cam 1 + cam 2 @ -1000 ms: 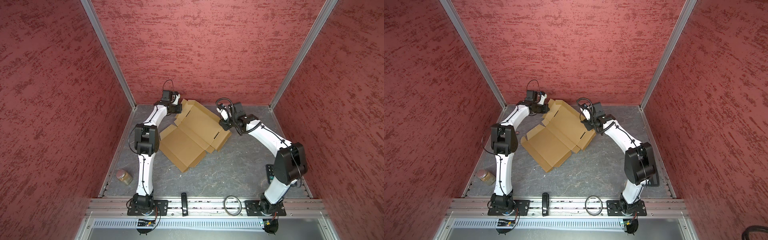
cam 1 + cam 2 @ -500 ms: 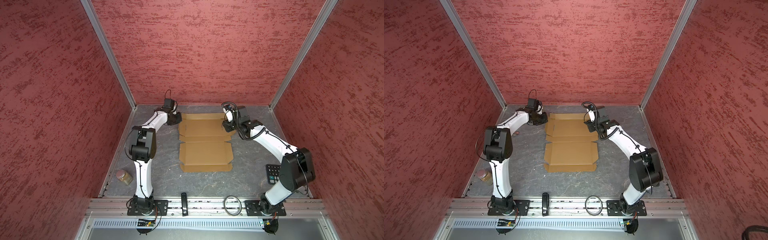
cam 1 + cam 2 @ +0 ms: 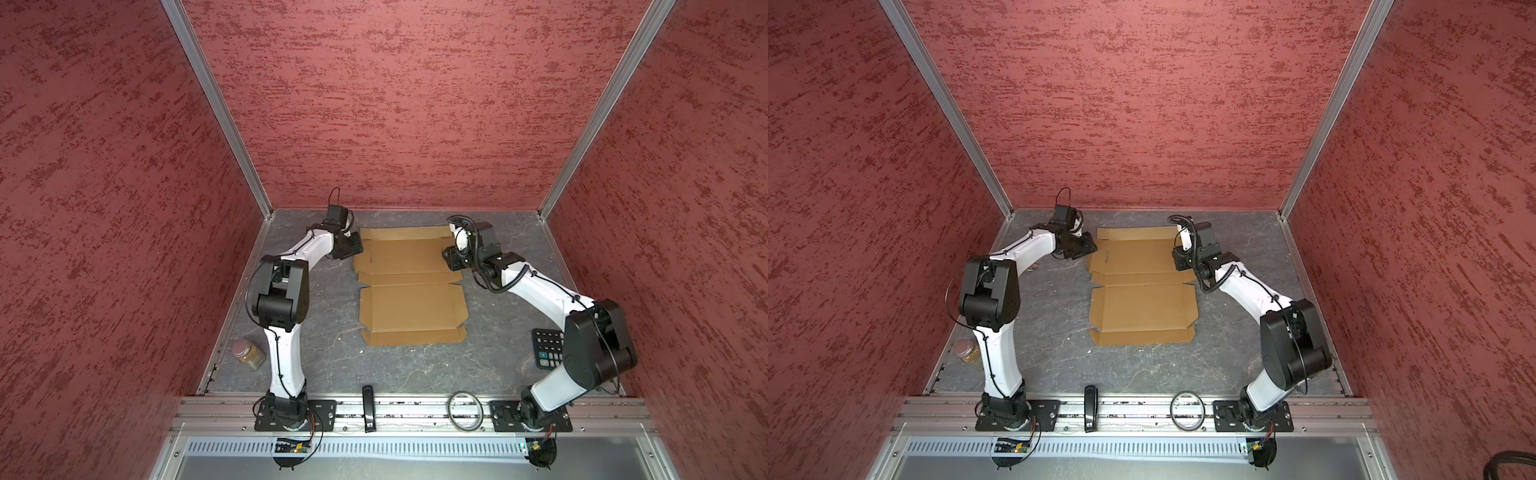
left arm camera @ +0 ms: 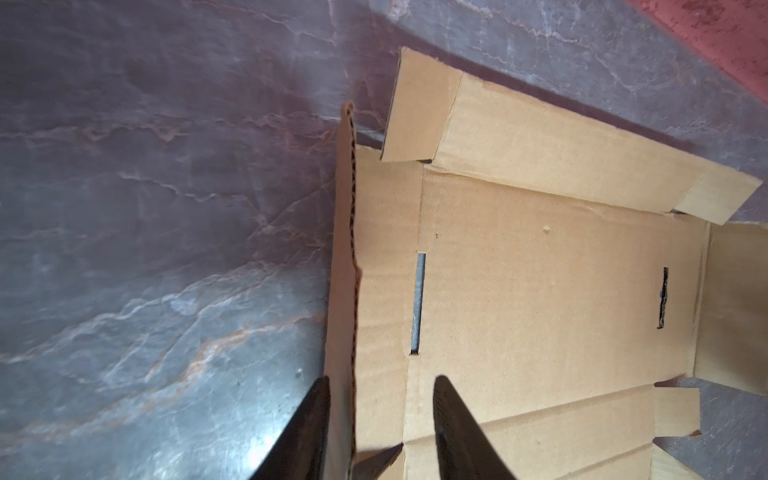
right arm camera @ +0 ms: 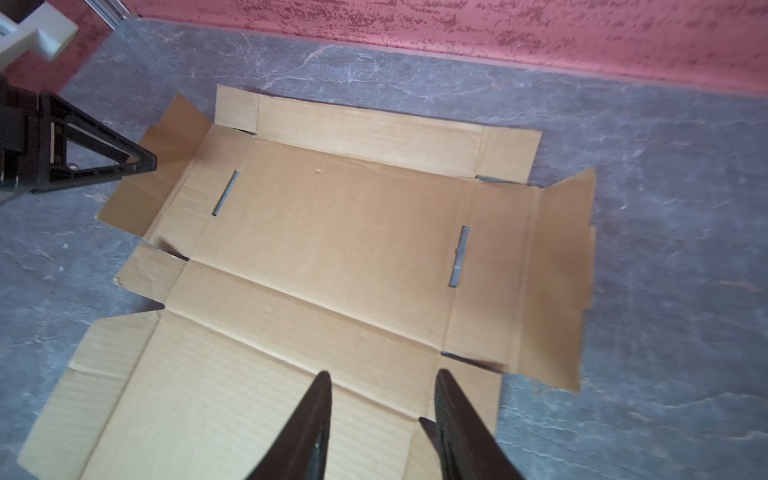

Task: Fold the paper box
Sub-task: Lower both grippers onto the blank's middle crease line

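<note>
**Top views.** Paper box — brown die-cut sheet, lying open and nearly flat on the table, in the middle toward the back wall; it reads the same in both top views. Left gripper is at the sheet's far left edge, right gripper at its far right edge.

**Left wrist view.** Left gripper: jaws apart, straddling the side flap, which stands tilted up on its crease. One finger is just beside the flap, the other clear of it. No clamp, nothing held.

**Right wrist view.** Right gripper: jaws apart above the cardboard, nothing between them. They do not touch the sheet.

**Step, judged.** Early — raising the side walls of the far panel, with no wall locked yet. The next move calls for closing on the tilted flap, or pushing it upright along its crease, with the opposite arm doing the same on its own side.
</note>
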Robot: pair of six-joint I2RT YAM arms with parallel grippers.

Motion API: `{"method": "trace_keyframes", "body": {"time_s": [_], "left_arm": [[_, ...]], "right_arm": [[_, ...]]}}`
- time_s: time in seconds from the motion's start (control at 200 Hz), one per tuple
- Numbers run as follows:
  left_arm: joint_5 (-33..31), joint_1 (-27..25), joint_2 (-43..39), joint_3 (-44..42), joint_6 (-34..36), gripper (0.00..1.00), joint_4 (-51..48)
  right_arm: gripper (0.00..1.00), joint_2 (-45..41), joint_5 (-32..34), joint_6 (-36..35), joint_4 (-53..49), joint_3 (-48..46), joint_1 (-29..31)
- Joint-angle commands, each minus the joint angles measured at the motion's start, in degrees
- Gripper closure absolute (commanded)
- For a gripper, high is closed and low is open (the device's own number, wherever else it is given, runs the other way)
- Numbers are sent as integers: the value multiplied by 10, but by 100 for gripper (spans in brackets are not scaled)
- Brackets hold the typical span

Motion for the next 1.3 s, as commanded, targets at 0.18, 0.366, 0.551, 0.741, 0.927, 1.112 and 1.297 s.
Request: {"method": "trace_keyframes", "body": {"time_s": [0.18,0.366,0.551,0.741,0.927,1.112,1.297], "left_arm": [[36,-2,-99,-110,-10,53,38],[24,-28,-149,-174,-27,51,59],[14,-46,-198,-229,-36,49,69],[58,-35,-214,-278,-43,46,117],[71,-34,-195,-284,-46,44,143],[63,-34,-181,-287,-48,42,153],[52,-33,-170,-289,-47,41,158]], "right_arm": [[71,18,-30,73,62,-23,23],[90,81,-42,85,66,-5,36],[97,123,-60,106,92,-3,44],[99,159,-41,119,93,1,48],[99,185,-36,133,105,-7,49],[100,201,-25,137,104,-15,50],[100,202,-21,136,104,-24,50]]}}
